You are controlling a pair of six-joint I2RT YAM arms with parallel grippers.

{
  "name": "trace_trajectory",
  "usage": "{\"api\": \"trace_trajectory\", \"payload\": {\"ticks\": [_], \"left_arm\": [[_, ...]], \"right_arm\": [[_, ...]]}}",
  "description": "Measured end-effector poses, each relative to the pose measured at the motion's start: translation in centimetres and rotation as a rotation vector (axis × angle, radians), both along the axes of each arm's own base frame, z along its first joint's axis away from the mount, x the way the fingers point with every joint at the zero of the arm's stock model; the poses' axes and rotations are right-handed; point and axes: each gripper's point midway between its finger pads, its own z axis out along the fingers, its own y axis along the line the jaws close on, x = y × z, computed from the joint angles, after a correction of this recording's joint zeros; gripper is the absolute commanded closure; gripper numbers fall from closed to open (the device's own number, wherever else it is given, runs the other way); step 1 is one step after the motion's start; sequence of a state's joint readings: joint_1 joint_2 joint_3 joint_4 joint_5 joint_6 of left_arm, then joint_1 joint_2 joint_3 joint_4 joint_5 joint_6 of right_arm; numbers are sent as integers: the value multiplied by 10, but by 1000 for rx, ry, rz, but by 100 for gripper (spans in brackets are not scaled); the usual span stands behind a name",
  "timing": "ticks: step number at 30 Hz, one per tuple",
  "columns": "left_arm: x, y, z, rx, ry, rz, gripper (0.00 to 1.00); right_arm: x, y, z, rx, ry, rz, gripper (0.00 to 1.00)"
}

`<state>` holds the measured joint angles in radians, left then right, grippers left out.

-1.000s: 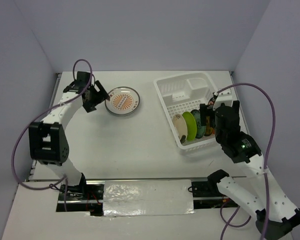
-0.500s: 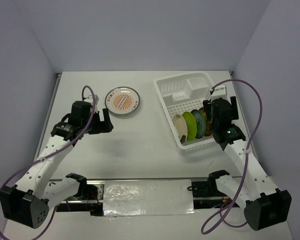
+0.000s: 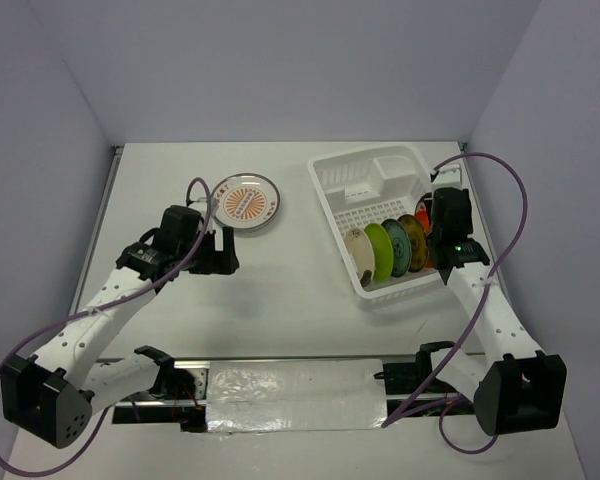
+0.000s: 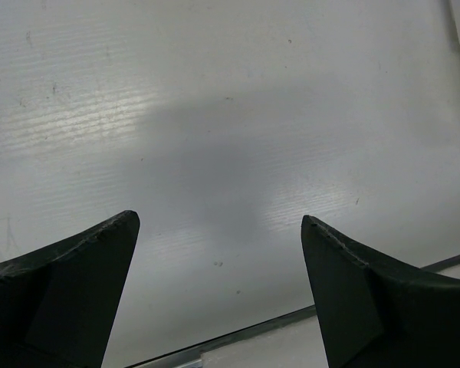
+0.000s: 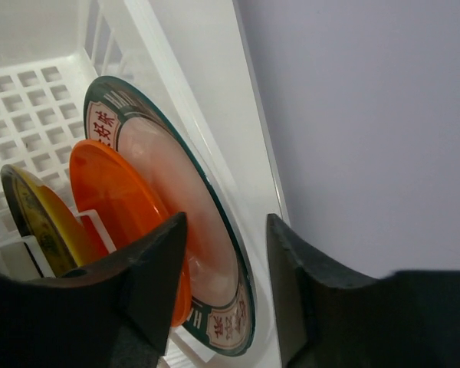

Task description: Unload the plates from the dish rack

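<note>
The white dish rack stands at the right of the table, with several plates on edge in it: a cream one, a lime green one, patterned ones and an orange-red one. My right gripper hangs over the rack's right end. In the right wrist view its open jaws straddle the rim of the teal-rimmed lettered plate, with the orange plate just left of it. My left gripper hovers open over bare table, holding nothing.
A round plate with an orange pattern lies flat on the table, left of the rack. The rack's outer wall runs right beside the teal-rimmed plate. The side wall of the enclosure is close behind the right arm.
My left arm has drawn back from the plate on the table toward the near middle. My right gripper has moved over the rack's right end, and its jaws have narrowed around the teal-rimmed plate's rim.
</note>
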<state>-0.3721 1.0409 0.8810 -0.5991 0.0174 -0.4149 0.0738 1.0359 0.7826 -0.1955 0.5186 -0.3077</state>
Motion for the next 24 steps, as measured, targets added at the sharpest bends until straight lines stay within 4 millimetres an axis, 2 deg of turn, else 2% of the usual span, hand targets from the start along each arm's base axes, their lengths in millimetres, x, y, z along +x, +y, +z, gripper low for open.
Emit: {"api": "trace_trajectory", "payload": {"ticks": [4, 7, 9, 10, 24], "left_arm": [[-2, -4, -2, 6, 5, -16, 0], [-3, -6, -3, 8, 7, -24, 0], [-3, -7, -3, 8, 7, -28, 1], [-3, -8, -3, 8, 7, -29, 0], [-6, -12, -3, 12, 6, -48, 0]], "right_arm": [[2, -3, 1, 2, -12, -7, 61], [3, -3, 2, 1, -21, -11, 62], [4, -3, 3, -2, -26, -10, 72], [4, -3, 4, -5, -28, -8, 88], [4, -5, 4, -47, -8, 14, 87]]}}
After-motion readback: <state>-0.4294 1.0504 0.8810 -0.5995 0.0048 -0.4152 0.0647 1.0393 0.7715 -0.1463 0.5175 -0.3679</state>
